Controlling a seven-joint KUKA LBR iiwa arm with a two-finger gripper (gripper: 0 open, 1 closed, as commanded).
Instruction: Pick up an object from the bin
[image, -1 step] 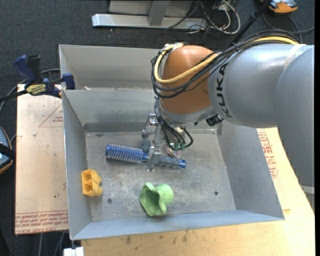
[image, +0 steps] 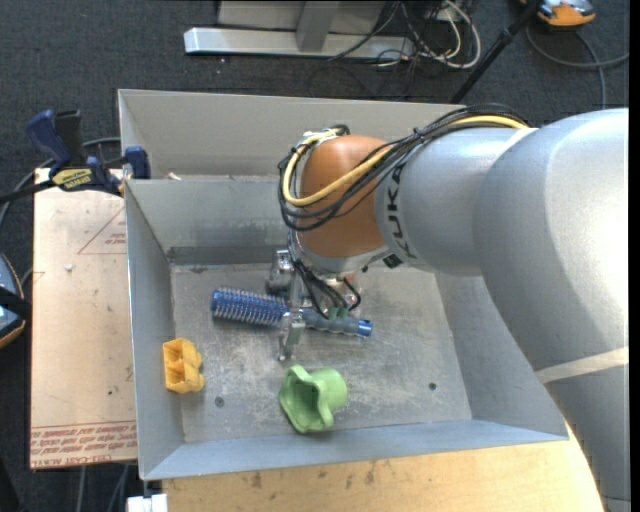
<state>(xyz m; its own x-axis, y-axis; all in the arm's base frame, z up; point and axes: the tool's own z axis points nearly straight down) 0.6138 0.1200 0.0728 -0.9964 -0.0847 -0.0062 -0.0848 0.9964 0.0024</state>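
Observation:
My gripper (image: 291, 335) hangs low over the middle of the bin floor, under the orange wrist cover. Its thin metal fingers reach down beside a blue hairbrush (image: 255, 308) that lies flat, bristle head to the left and handle running right beneath the gripper. Whether anything sits between the fingers is hidden by the gripper body. A crumpled green cup-like thing (image: 312, 398) lies just in front of the gripper, near the bin's front wall. A small yellow block (image: 182, 364) rests at the front left.
The big silver arm comes in from the right and covers the bin's right rear part. Bare grey floor shows to the right of the green thing and along the left wall.

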